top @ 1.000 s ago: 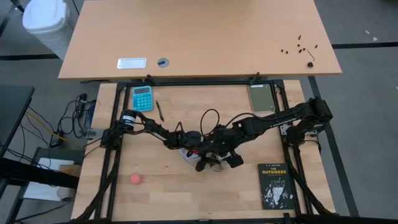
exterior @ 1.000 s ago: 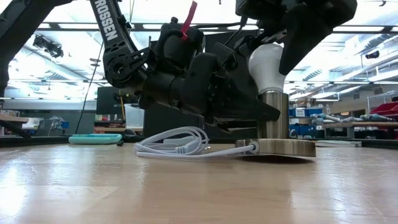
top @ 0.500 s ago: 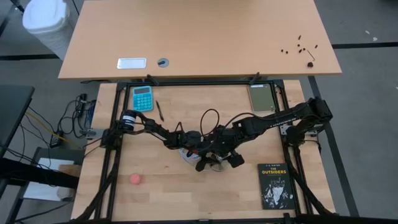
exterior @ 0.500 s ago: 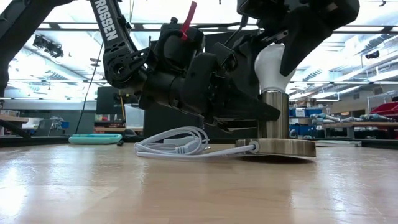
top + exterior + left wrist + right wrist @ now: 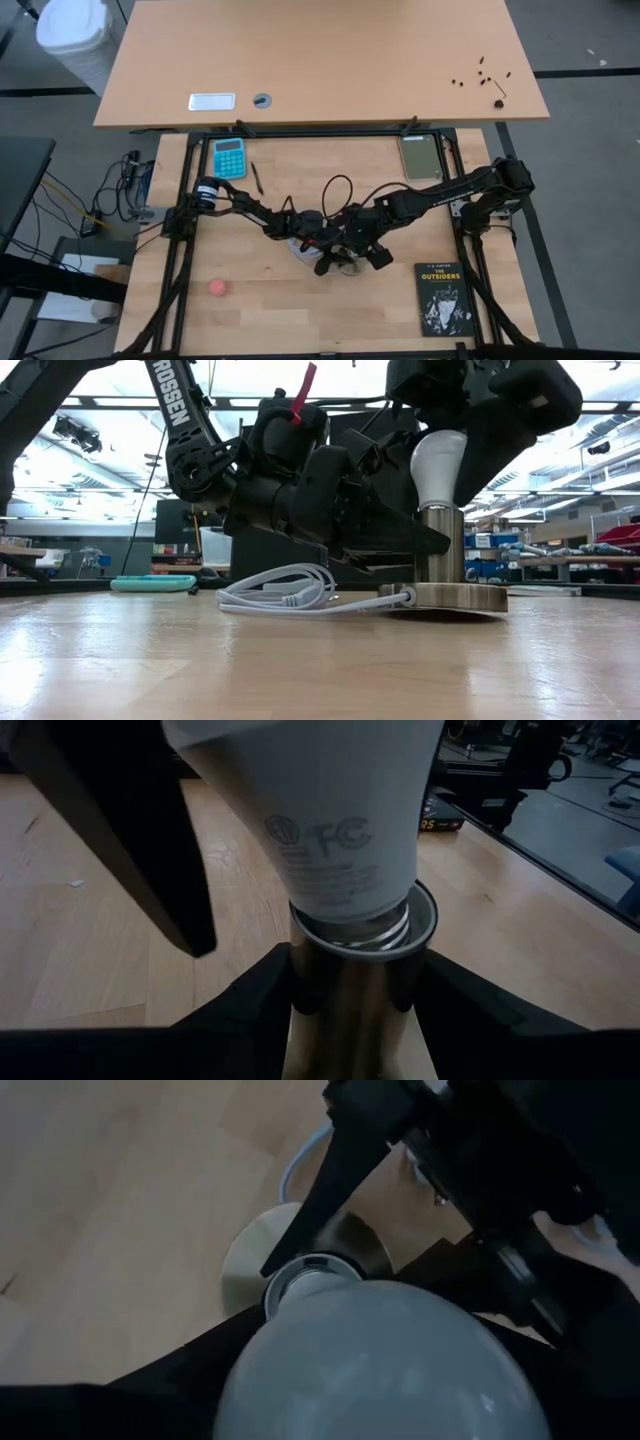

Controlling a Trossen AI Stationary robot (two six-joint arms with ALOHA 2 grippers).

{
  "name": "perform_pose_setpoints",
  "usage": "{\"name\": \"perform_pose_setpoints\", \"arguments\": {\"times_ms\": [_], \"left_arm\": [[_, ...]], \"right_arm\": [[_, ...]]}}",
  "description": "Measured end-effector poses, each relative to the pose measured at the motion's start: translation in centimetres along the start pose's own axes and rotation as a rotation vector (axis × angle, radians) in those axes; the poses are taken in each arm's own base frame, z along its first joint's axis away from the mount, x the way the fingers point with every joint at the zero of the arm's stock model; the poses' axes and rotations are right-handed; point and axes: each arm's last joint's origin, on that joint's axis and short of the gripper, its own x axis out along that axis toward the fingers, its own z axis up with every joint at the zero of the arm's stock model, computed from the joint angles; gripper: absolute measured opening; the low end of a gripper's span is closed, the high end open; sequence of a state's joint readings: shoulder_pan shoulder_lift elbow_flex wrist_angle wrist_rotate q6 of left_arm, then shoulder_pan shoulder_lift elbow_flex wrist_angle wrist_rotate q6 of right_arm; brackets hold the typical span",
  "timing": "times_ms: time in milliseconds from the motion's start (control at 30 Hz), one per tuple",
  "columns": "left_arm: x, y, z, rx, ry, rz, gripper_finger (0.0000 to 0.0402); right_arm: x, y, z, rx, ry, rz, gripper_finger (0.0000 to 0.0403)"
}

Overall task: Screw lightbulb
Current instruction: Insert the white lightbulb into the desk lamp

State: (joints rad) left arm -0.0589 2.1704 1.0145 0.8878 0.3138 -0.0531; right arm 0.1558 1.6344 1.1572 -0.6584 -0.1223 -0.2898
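The bulb (image 5: pixel 438 462) stands upright in the socket (image 5: pixel 441 550); the left gripper (image 5: pixel 350 985) is clamped on the socket stem; the right gripper (image 5: pixel 470 420), from 12 o'clock, is closed around the bulb's top.

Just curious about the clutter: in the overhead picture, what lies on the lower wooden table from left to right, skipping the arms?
Pink ball → teal calculator → black pen → socket with the lightbulb → grey-green pad → black book.

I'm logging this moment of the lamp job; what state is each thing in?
lightbulb: upright, base in the socket's mouth, threads partly showing.
socket: upright on its round base.
white cord: coiled on the table.
left end effector: shut on the socket.
right end effector: around the lightbulb.
book: closed, flat.
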Motion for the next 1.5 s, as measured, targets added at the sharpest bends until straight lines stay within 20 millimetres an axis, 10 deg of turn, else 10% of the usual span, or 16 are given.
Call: {"name": "perform_pose_setpoints", "arguments": {"times_ms": [1500], "left_arm": [[-0.2,0.0,0.1,-0.022,-0.003,-0.169,0.0184]], "right_arm": [[-3.2,1.9,2.7,-0.133,0.037,-0.038,0.0259]]}}
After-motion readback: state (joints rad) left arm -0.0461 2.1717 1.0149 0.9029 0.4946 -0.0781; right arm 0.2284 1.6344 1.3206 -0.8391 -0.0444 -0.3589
